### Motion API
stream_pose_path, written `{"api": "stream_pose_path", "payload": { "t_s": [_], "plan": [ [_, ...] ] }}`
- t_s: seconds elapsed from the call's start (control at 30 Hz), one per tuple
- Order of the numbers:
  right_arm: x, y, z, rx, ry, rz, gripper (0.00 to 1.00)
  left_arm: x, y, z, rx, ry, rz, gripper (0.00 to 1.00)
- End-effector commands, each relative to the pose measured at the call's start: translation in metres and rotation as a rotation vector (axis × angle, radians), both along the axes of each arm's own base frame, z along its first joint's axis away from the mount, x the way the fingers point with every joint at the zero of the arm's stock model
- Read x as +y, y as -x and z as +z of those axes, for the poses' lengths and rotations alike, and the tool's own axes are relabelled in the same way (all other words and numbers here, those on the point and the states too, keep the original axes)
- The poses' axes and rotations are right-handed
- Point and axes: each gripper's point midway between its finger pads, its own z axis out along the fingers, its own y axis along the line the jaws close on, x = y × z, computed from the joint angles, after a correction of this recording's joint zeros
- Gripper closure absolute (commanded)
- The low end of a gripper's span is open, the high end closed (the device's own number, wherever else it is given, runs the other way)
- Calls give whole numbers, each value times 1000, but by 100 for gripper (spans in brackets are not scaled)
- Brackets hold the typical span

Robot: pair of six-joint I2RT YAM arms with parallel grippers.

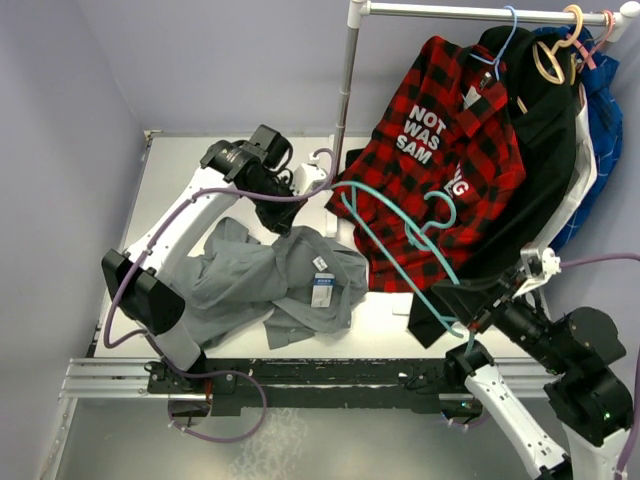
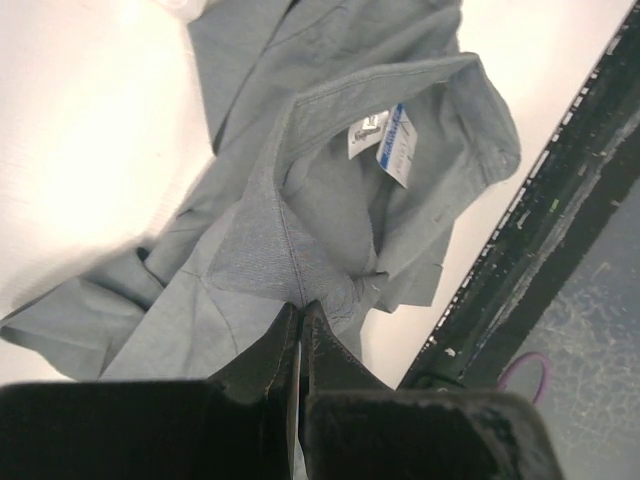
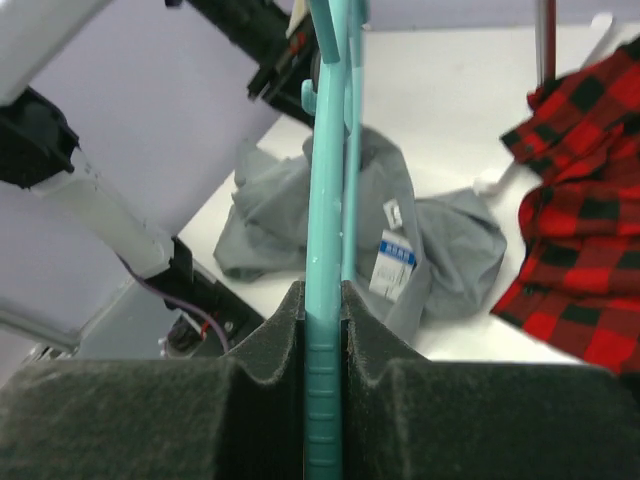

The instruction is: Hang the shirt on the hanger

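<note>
left gripper: clamped fully shut; a fold of the shirt near the shoulder is pinched at the tips and tented up a little
right gripper: closed tight on the hanger, which is gripped at one end of its frame
shirt spot: crumpled on the white table, left of centre, with the collar spread open and the label shown face up
hanger spot: held in the air between the two arms, partly in front of the plaid shirt
hanger axis: the long axis runs from the right gripper up and to the left, and the free end finishes near the left gripper
key relation: the neck opening lies left of and below the hanger; from the right wrist, the label is seen just right of the hanger's line
nearer arm: the shirt is gripped by the left arm; the right one is well apart from it and only the hanger's free end gets close
next move (a guess): the free end probably gets dipped and fed into the neck while the shoulder is kept lifted
risk: the collar is held open at only one edge, so it could be missed
</note>
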Motion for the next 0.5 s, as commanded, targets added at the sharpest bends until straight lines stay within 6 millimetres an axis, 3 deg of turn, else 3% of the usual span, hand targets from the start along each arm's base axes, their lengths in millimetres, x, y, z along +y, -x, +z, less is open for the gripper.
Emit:
{"api": "stream_pose_path", "payload": {
  "t_s": [0.0, 0.13, 0.3, 0.47],
  "plan": [
    [13, 34, -28, 177, -12, 133, 100, 2, -24, 16, -99, -23, 52, 100],
    [16, 39, -53, 249, 24, 157, 100, 1, -34, 22, -127, -32, 65, 100],
    [23, 29, -75, 296, 26, 176, 100, -3, -35, 28, -122, -18, 63, 100],
    [31, 14, -78, 295, -13, 186, 100, -7, -25, 32, -86, 16, 46, 100]
  ]
}}
